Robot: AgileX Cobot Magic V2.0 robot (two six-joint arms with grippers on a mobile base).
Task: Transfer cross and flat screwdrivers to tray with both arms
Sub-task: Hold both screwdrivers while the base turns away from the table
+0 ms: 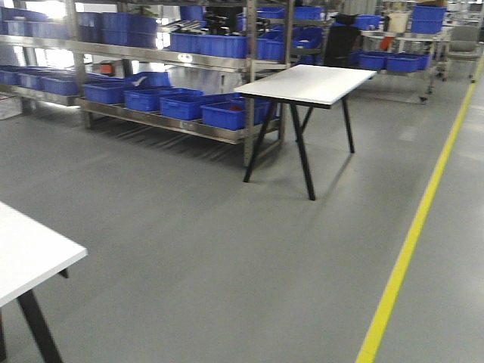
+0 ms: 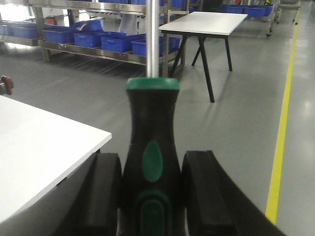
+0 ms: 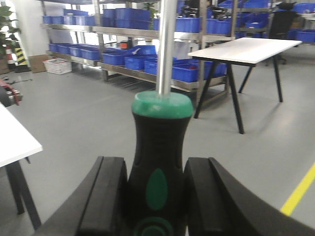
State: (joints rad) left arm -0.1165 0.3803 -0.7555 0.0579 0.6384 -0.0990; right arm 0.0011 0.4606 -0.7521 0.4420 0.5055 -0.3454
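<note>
A: While both wrist views look out over the grey floor [image 1: 227, 249], the left pincer [image 2: 152, 199] sits clamped on a screwdriver [image 2: 151, 118]. Its shaft runs up out of frame.
B: Right side?
A: Same. The right pincer [image 3: 157, 196] is clamped on the second screwdriver [image 3: 161, 142] by its black-green handle. Tips are out of frame, so cross vs flat can't be told.
B: Surroundings?
A: White table [image 2: 34, 147] at left, blue bins [image 1: 162, 102] on the shelf rack [image 1: 151, 53] beyond.

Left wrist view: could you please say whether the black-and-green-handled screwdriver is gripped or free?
Gripped: the left gripper holds the black-and-green-handled screwdriver, black fingers against both handle sides.
</note>
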